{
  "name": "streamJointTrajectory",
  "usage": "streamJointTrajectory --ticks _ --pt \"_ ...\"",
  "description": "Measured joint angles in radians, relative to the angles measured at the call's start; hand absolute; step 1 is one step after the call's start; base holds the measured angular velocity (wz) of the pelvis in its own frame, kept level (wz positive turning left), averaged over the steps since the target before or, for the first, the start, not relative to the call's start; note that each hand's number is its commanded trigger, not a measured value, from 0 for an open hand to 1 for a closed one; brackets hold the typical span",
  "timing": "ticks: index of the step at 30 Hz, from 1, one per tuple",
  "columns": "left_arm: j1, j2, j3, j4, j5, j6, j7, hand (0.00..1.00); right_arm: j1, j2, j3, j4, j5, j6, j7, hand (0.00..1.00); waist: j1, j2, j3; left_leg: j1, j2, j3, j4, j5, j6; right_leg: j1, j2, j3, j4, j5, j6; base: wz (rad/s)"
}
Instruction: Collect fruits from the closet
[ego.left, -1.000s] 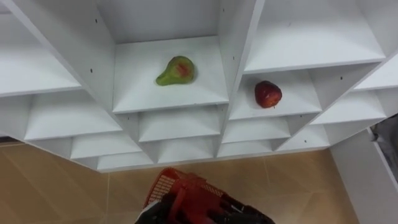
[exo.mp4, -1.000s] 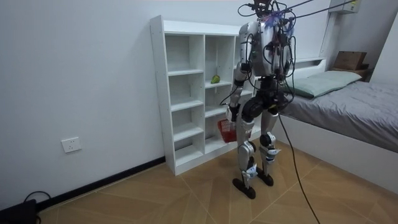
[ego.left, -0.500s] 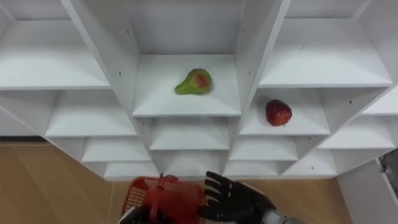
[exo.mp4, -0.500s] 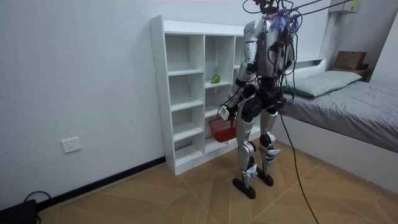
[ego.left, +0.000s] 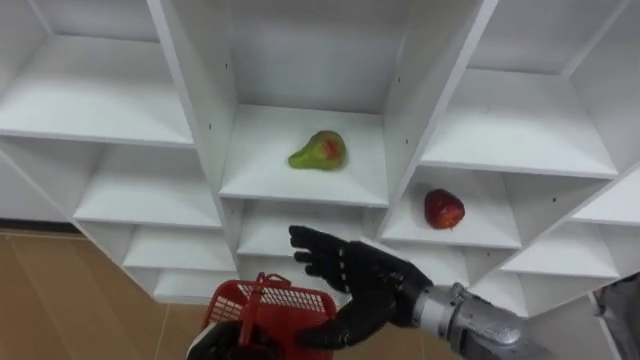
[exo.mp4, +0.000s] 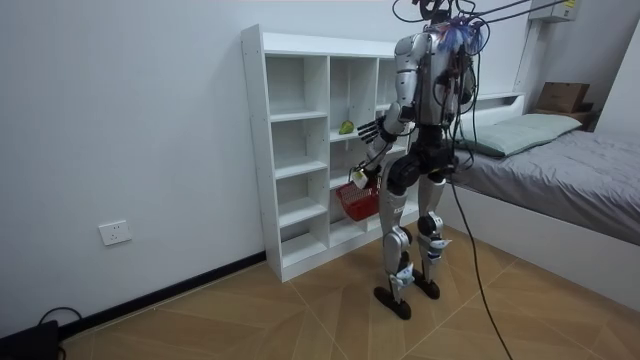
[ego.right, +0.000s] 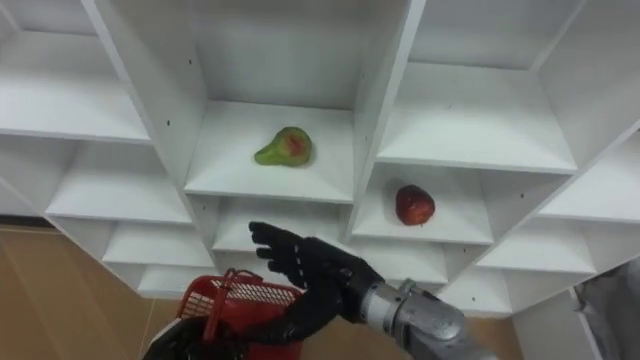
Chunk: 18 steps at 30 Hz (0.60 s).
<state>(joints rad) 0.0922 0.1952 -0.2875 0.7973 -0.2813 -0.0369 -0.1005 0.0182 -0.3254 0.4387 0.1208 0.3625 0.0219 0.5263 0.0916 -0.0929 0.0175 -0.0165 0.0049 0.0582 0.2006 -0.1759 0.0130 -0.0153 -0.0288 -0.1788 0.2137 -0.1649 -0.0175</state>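
A green pear (ego.left: 319, 151) with a red blush lies on its side in the closet's (ego.left: 203, 120) middle compartment; a red apple (ego.left: 443, 209) sits lower right.

— What's in the room view apart from the job itself?

— A plain white wall (exo.mp4: 120, 120) runs from nine o'clock up to twelve. On it, at about eight o'clock, sits a white wall socket (exo.mp4: 113, 233). A dark baseboard (exo.mp4: 170, 295) runs along the foot of the wall.

— And the ground?

— A wooden floor (exo.mp4: 250, 320) in a herringbone pattern, across six o'clock. At seven o'clock, in the corner, lies a black object (exo.mp4: 25, 340); I cannot tell what it is.

— The other side?

— At three o'clock stands a bed (exo.mp4: 570, 190) with a grey cover. A pale pillow (exo.mp4: 520, 132) lies at its head, and at two o'clock a brown cardboard box (exo.mp4: 563, 97) rests just behind the pillow.
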Motion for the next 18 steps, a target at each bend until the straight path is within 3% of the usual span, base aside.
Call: streamJointTrajectory --ticks 4,8,14,18 --pt "0.004 0.004 0.033 0.0 0.0 -0.007 -0.015 1.0 -0.006 0.0 -0.052 -0.085 -0.009 -0.009 0.01 0.0 0.003 -0.01 -0.0006 0.034 0.0 -0.002 -0.011 0.0 0.0 0.035 0.0 -0.001 -0.012 0.0 0.0 -0.01" --pt "0.011 0.003 0.063 0.009 0.0 -0.015 -0.018 1.0 -0.007 0.009 -0.098 -0.134 -0.018 -0.015 0.001 0.0 0.024 -0.005 0.0027 0.059 0.0 -0.001 -0.017 -0.003 0.0 0.058 0.001 0.0 -0.014 0.0 0.001 -0.02" --pt "0.043 -0.001 0.119 0.01 0.011 -0.016 -0.017 1.0 -0.008 0.022 -0.126 -0.222 -0.104 -0.02 -0.037 0.0 0.025 0.007 0.0039 0.079 0.0 -0.007 -0.014 -0.004 0.0 0.085 0.002 -0.002 -0.022 0.0 0.001 0.0" --pt "0.06 -0.004 0.126 0.009 0.019 -0.016 -0.02 1.0 -0.008 0.024 -0.142 -0.27 -0.14 -0.021 -0.068 0.0 0.028 0.012 -0.0014 0.085 0.0 -0.011 -0.014 -0.006 0.0 0.097 0.002 -0.001 -0.022 -0.001 0.002 0.03"
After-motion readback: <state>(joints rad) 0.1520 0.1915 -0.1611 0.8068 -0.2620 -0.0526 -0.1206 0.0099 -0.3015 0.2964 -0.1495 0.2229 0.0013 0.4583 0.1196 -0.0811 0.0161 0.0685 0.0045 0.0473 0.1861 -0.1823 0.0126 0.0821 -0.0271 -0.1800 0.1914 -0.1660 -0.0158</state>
